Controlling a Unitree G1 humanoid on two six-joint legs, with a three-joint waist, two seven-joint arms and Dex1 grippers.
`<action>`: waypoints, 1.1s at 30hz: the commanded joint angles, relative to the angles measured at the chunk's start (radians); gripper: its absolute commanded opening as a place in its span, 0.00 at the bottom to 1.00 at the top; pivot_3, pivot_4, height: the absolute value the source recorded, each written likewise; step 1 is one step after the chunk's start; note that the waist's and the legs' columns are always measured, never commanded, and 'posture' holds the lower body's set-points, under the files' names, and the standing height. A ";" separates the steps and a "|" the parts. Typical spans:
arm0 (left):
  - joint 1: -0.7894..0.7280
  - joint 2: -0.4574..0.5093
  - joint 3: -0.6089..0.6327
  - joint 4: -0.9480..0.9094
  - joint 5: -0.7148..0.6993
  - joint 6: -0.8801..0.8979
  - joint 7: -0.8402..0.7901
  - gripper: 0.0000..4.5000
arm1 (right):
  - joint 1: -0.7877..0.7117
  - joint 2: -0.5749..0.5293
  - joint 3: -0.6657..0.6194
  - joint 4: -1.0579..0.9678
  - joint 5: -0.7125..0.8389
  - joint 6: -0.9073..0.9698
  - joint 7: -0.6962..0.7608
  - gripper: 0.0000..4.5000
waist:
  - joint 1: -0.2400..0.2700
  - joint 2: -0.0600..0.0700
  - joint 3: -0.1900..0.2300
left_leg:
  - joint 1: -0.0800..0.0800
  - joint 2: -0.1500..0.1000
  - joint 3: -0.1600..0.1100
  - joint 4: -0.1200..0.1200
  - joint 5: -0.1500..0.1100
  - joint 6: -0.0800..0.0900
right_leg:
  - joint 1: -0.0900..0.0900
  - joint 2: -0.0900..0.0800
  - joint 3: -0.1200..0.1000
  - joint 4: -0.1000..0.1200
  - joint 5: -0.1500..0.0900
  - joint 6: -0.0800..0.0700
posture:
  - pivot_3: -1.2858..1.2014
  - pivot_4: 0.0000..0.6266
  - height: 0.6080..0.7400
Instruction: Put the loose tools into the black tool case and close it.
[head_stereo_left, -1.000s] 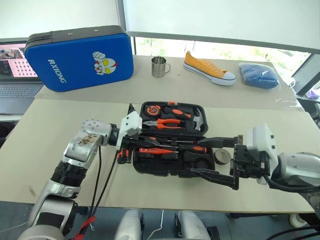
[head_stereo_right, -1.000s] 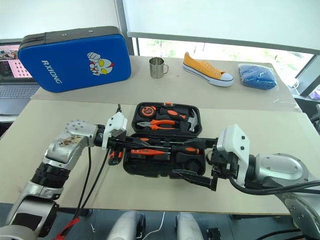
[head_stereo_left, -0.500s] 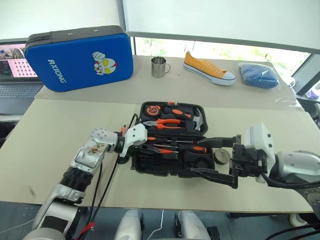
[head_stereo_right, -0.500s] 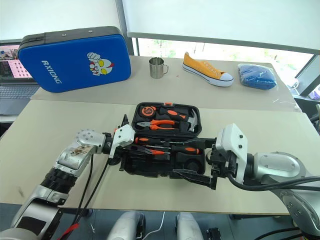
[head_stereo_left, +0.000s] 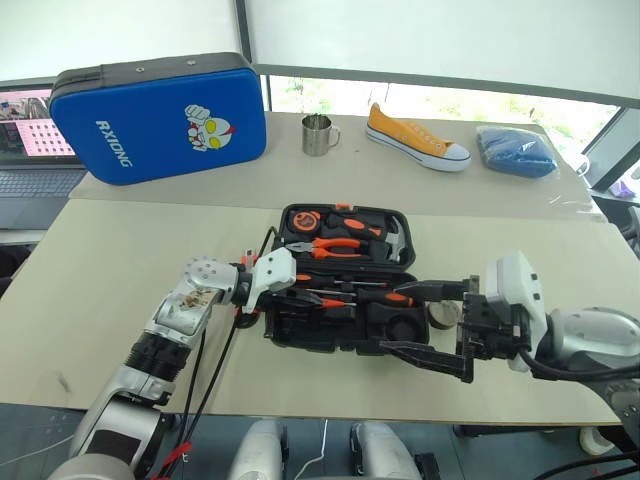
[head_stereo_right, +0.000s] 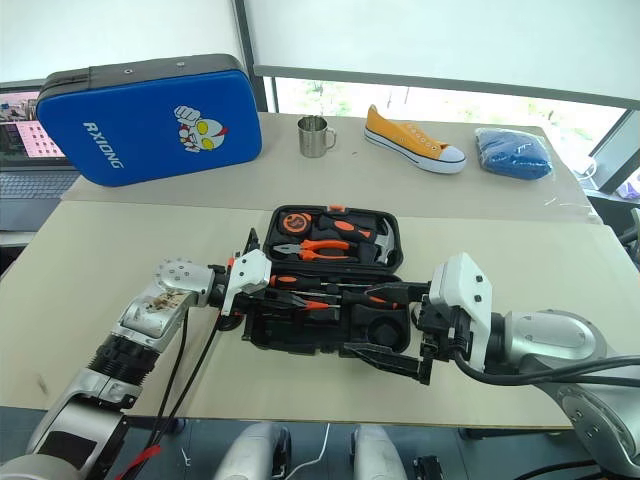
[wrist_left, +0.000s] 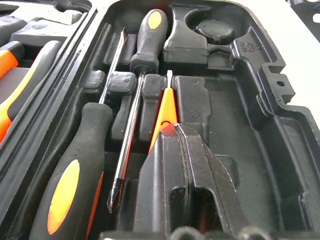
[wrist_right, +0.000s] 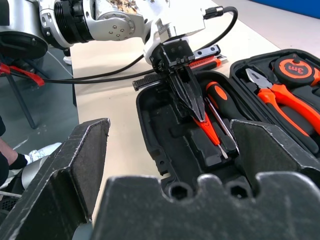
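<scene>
Case: we find the black tool case (head_stereo_left: 345, 285) open on the table (head_stereo_left: 120, 250), lid recesses holding pliers (head_stereo_left: 335, 245).
Left gripper (wrist_left: 175, 150): clamped on the slim orange tool (wrist_left: 165, 112), its tip in a tray recess beside two screwdrivers (wrist_left: 132, 145).
Right gripper (head_stereo_left: 425, 320): spread wide, empty, over the case's right end.
Right wrist view: utility knife (wrist_right: 202, 64) on the table behind the left gripper.
Head view: tape roll (head_stereo_left: 440, 313) beside the case.

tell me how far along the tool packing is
Two screwdrivers already lie in the open black tool case. In hand: the left claw is shut on the slim orange tool, holding it over its slot. Left: the tape roll beside the case near the open right claw, the utility knife on the table, then closing the lid.
</scene>
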 joint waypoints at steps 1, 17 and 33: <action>-0.004 -0.006 -0.016 0.024 0.028 -0.010 0.009 0.01 | 0.000 0.002 -0.036 -0.020 0.015 -0.019 0.004 1.00 | 0.000 0.000 0.000 | 0.001 0.000 0.000 0.000 0.000 0.000 | 0.000 0.000 0.000 0.000 0.000 0.000 | 0.52 0.24 0.99; 0.026 0.018 -0.048 0.111 0.080 -0.051 0.006 0.01 | -0.005 -0.001 -0.048 -0.012 0.017 -0.022 0.023 1.00 | -0.002 0.001 -0.005 | 0.005 0.000 0.000 -0.001 0.000 0.000 | 0.004 0.000 0.000 0.000 0.000 0.000 | 0.52 0.24 0.99; 0.033 0.270 0.378 -0.394 -0.308 0.571 0.124 0.47 | -0.144 0.021 0.059 0.052 -0.010 -0.037 0.089 1.00 | -0.026 0.001 -0.004 | 0.009 0.002 -0.001 -0.006 0.000 0.000 | 0.008 0.001 0.000 -0.002 -0.001 -0.001 | 0.52 0.24 0.99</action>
